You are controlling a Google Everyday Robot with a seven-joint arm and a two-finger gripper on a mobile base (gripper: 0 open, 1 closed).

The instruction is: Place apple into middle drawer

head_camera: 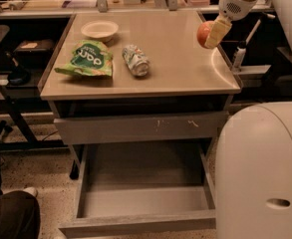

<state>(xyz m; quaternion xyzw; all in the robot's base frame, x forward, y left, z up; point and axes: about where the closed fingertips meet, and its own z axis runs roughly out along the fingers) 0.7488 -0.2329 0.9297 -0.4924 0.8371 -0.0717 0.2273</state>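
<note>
camera view | claw pinching apple, above desk right edge at 1 o'clock | middle drawer open, 7 o'clock from claw, long axis 3–9 | likely next: carry down-left

Place: a robotics lab or workshop test room.
Gripper: raised above the desk's far right corner, clamped on the apple.
Left of gripper: plain tan-topped desk staged with a bowl, chip bag and drink can.
Behind gripper: workbench cluttered with gear.
Below gripper: open middle drawer, speckled floor.
</note>
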